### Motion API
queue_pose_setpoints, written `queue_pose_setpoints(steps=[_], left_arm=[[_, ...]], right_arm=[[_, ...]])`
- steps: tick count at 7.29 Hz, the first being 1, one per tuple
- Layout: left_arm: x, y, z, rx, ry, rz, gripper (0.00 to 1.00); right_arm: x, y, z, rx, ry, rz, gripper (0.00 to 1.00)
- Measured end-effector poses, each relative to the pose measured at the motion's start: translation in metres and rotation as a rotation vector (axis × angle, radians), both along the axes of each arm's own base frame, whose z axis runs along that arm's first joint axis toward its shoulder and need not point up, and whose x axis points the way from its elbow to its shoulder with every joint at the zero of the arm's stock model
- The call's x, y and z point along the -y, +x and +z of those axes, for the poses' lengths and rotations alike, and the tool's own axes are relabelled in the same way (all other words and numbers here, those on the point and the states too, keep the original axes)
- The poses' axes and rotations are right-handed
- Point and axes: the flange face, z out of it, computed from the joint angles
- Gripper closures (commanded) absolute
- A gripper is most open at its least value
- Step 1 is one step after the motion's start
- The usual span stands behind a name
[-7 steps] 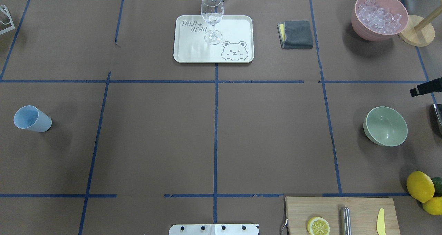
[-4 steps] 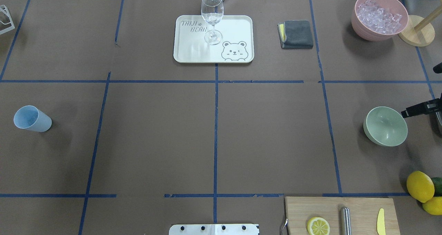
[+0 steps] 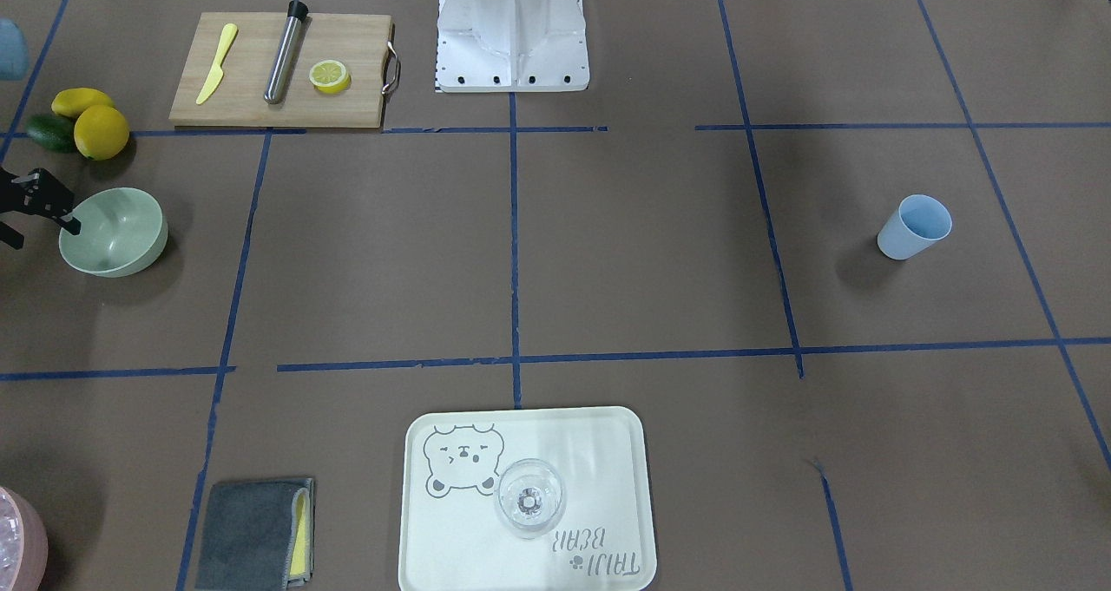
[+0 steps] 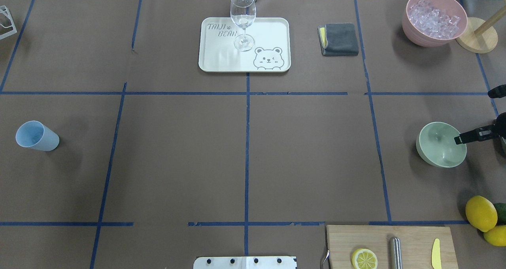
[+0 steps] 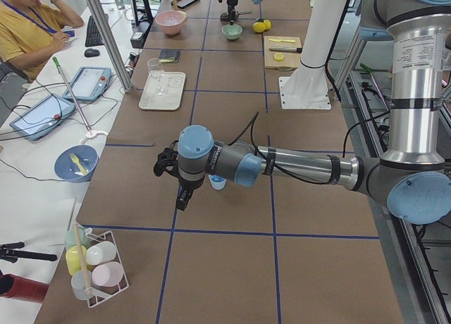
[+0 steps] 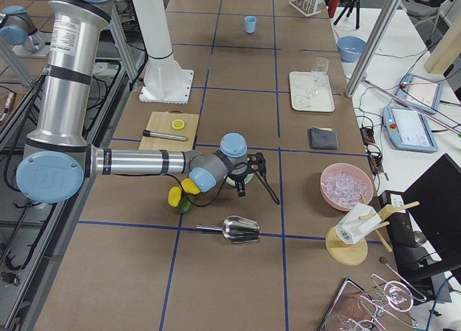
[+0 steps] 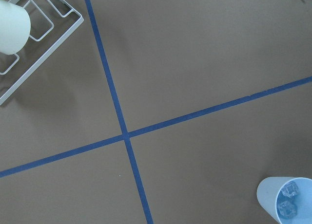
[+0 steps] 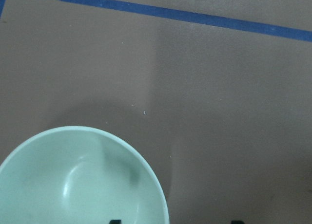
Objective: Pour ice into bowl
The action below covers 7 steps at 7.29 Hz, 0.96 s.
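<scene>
The right gripper (image 4: 473, 117) hung with jaws spread wide at the pale green bowl (image 4: 421, 152) near the right end of the table (image 4: 308, 150), one finger over its hollow and one outside, so the rim ran between them. The ice (image 7: 287, 207) lay as clear cubes in the blue cup (image 4: 37, 136) at the far left end, near the left gripper (image 5: 182, 203), whose jaws were wide open. Flat brown paper crossed by blue tape covered the table, and the lemons (image 4: 481, 213), nearest the bowl, lay close together.
</scene>
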Motion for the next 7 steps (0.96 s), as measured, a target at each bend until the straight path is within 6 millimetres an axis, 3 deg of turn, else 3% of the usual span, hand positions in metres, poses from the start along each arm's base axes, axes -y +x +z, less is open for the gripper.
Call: queue_pose_setpoints(steps=[1,2,5,7], left_arm=[[0.0,0.0,0.001,0.0,-0.001,0.0,0.0],[-0.001,0.0,0.001,0.0,-0.003,0.0,0.0],[-0.002,0.0,0.003,0.0,-0.006,0.0,0.0],[-0.003,0.0,0.004,0.0,-0.009,0.0,0.0]], right_arm=[[0.0,-0.006,-0.001,-0.005,-0.003,0.007,0.78],[-0.001,-0.01,-0.002,-0.011,-0.004,0.01,1.0],[-0.005,-0.018,-0.008,-0.03,0.025,0.008,1.0],[-0.004,-0.022,-0.026,-0.02,0.047,0.006,1.0]])
